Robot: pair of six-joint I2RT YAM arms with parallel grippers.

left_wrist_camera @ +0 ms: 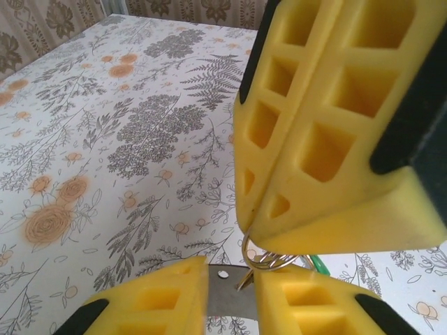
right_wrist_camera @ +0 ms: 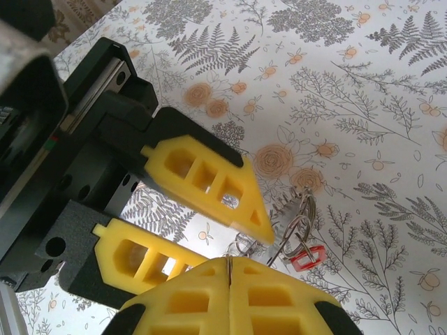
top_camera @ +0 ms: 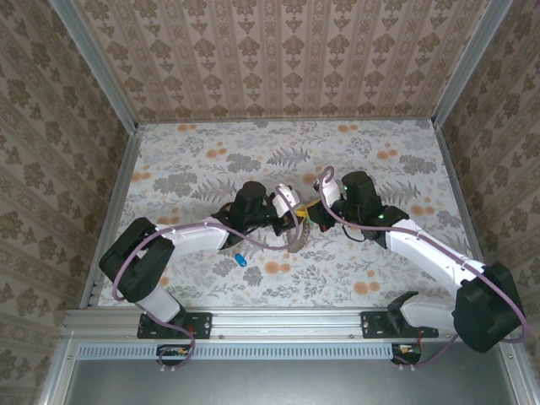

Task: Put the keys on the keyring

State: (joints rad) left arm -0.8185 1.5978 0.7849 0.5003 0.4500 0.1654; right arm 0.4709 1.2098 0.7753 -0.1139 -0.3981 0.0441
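My two grippers meet tip to tip over the middle of the table. The right gripper (right_wrist_camera: pixel 229 269) (top_camera: pixel 315 213) is shut on the thin wire of the keyring (right_wrist_camera: pixel 287 241), whose loops (left_wrist_camera: pixel 274 259) poke out under its pads. Small rings with silver keys and a red-headed key (right_wrist_camera: pixel 307 257) hang from the keyring. A green key head (left_wrist_camera: pixel 318 264) peeks out beside the loops. The left gripper (left_wrist_camera: pixel 230 279) (top_camera: pixel 297 218) stands open by a narrow gap just below the loops. A flat grey metal piece with a hole (left_wrist_camera: pixel 227 300) shows through that gap. A blue key (top_camera: pixel 240 259) lies alone on the table.
The flowered table (top_camera: pixel 194 169) is walled in by patterned panels at the back (top_camera: pixel 287 59) and on both sides. A metal rail (top_camera: pixel 287 321) runs along the near edge, where both arm bases are bolted.
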